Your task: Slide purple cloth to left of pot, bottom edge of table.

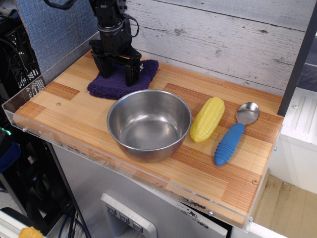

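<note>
At the far-left corner of the table point(74, 126) we see the purple cloth point(119, 82) lying flat against the back, just beyond the pot point(149, 124). Cloth's near edge sits close to the pot's far rim; whether they touch, we can't tell. Our gripper point(117, 72) hangs straight over the cloth, jaws spread apart, one finger toward the left part of the cloth and one toward the right. Fingertips are down at the cloth surface; actual contact we can't confirm. Nothing is pinched between the fingers. Pot stands upright near the middle of the table, empty. Right of it lies a yellow corn cob point(207, 119), close beside the pot, then a blue-handled spoon point(234, 135) further right, bowl end pointing far.
</note>
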### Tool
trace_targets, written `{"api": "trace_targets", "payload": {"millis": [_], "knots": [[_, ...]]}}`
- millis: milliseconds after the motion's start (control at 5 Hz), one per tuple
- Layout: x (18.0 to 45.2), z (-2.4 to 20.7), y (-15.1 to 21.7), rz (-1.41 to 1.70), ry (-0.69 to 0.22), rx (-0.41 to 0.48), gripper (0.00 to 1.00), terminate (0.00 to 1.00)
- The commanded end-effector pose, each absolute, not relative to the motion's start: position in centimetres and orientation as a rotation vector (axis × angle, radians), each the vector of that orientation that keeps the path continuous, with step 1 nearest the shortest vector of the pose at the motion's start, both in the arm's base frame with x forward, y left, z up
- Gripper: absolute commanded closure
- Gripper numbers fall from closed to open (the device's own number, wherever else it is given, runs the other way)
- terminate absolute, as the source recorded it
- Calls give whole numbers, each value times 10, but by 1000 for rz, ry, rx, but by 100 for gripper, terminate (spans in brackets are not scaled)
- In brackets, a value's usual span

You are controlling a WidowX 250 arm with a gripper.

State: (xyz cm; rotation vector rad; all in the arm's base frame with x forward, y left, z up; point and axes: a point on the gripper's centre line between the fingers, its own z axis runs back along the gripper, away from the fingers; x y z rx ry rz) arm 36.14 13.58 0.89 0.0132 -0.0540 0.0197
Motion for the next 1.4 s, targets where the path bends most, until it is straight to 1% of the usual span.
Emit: {"api": "trace_targets", "payload": {"millis": [0,200,600,800,1000,1200], "knots": [[322,13,132,-28,4,-45,0,0],[309,16,135,-70,27,-59,0,0],[281,16,138,-186,110,-137,0,0],[266,20,137,-199,131,-145,0,0],[256,22,132,-200,136,-131,0,0],[255,28,128,-188,106,-124,0,0]]}}
